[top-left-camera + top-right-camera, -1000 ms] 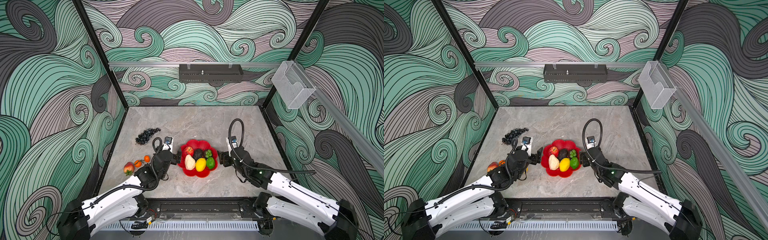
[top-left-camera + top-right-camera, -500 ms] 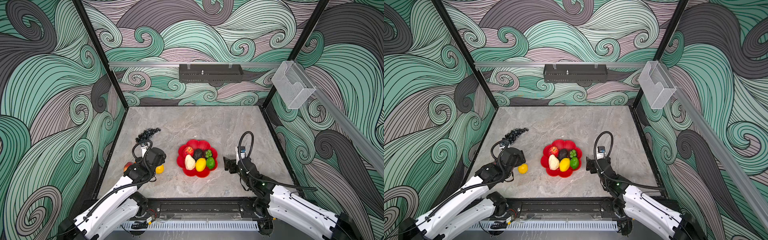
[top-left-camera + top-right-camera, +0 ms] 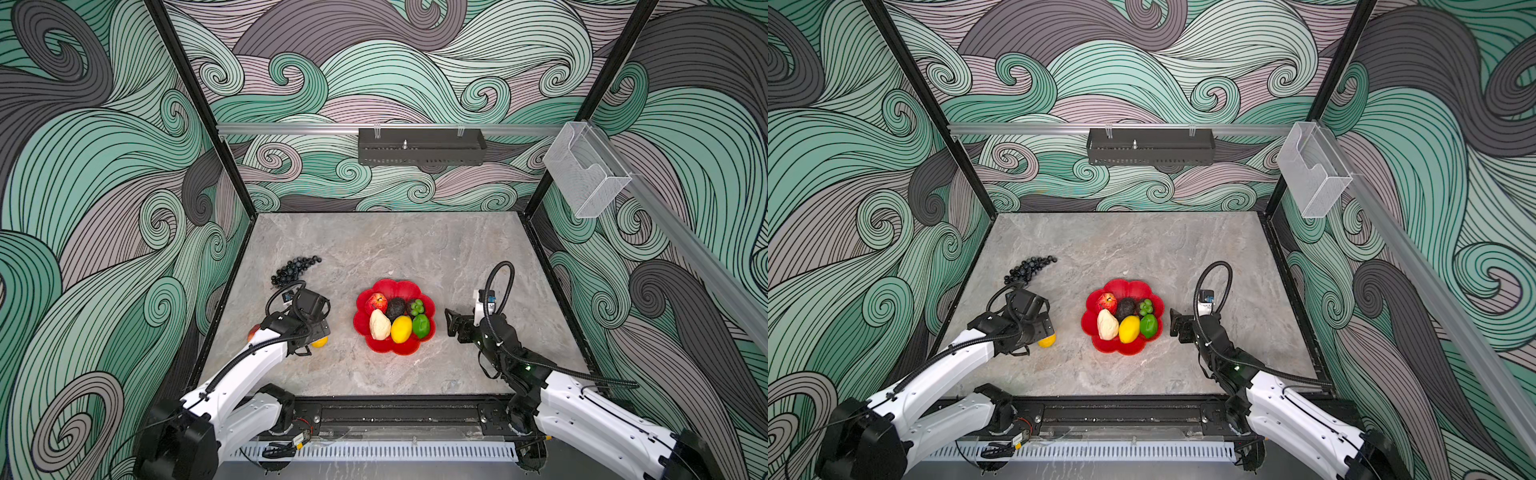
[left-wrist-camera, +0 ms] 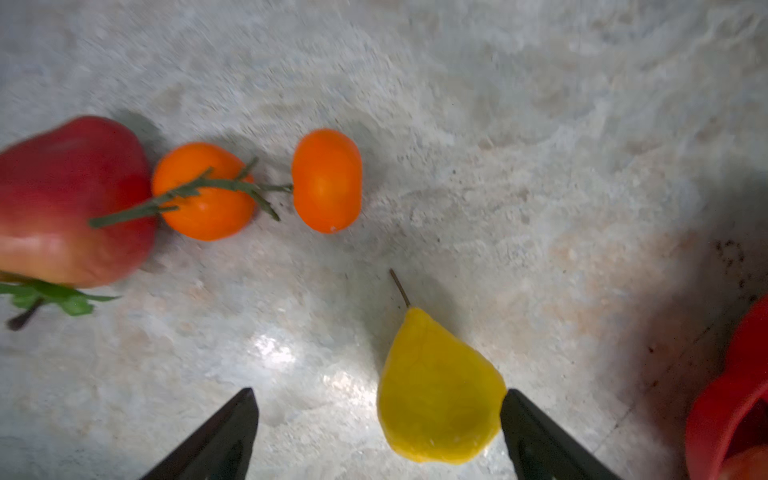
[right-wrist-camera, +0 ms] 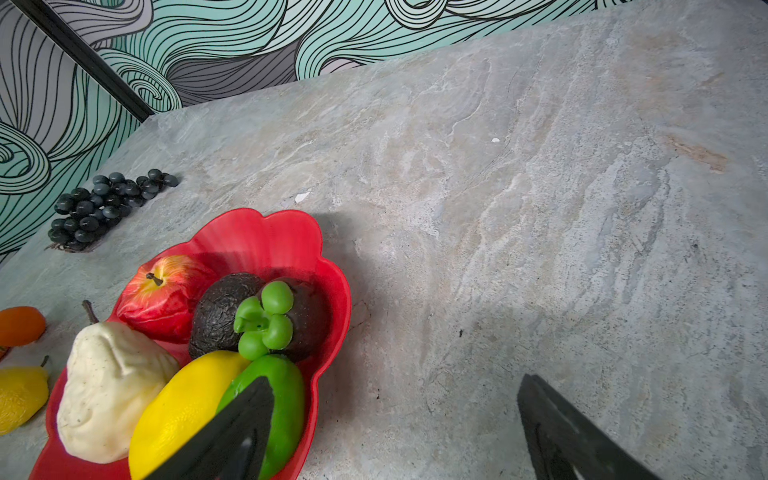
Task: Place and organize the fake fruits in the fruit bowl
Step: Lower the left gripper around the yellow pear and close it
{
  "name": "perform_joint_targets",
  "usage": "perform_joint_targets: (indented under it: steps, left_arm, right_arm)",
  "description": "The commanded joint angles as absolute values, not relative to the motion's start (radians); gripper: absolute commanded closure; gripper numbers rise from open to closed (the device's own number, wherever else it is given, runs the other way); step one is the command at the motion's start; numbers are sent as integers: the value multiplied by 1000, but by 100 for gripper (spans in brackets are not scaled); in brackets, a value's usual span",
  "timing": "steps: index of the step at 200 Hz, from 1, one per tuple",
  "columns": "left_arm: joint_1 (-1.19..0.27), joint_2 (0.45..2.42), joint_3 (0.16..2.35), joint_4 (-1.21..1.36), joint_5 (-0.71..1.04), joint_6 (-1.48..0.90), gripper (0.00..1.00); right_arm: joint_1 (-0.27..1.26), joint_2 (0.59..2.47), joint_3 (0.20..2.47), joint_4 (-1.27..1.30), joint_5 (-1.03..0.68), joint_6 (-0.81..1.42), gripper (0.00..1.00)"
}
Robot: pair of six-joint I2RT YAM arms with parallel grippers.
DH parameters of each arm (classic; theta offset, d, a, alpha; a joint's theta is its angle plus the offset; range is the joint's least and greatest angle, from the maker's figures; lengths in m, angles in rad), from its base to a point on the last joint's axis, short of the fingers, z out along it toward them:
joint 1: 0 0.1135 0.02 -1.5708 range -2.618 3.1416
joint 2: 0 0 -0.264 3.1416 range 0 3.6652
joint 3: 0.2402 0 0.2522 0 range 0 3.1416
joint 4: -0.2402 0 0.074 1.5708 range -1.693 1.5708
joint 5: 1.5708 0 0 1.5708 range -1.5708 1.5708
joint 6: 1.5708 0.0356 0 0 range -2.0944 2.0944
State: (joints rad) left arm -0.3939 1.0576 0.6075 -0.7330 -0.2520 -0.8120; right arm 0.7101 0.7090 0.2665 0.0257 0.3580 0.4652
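Both grippers stood wide open and empty: the right gripper (image 3: 452,326) beside the fruit bowl (image 3: 392,286) at centre frame, the left gripper (image 4: 379,392) straddling a yellow fruit (image 4: 436,390) left of it. The fruit looked light, stiff and slippery, best pinched across its broad belly, not the stem.

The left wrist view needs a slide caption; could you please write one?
Open left gripper over a yellow pear on the table, two stemmed oranges and a red fruit nearby.
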Motion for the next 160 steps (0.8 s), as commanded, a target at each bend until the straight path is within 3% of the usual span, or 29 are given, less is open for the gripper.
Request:
perform_joint_targets:
  steps: [1, 55, 88, 132, 160]
  left_arm:
    - [-393, 1130, 653, -758, -125, -804, 8]
    - [-397, 1260, 638, -690, -60, -799, 20]
    - [-396, 1263, 637, -675, -55, -777, 38]
    - [-400, 1234, 633, -657, -50, -757, 48]
    - [-439, 1149, 674, -676, -113, -730, 49]
  right_arm:
    - [704, 711, 261, 38, 347, 483, 7]
    - [701, 745, 264, 49, 337, 491, 7]
    - [699, 765, 264, 59, 336, 493, 7]
    - [698, 798, 273, 70, 333, 494, 7]
    - [698, 820, 286, 69, 326, 476, 7]
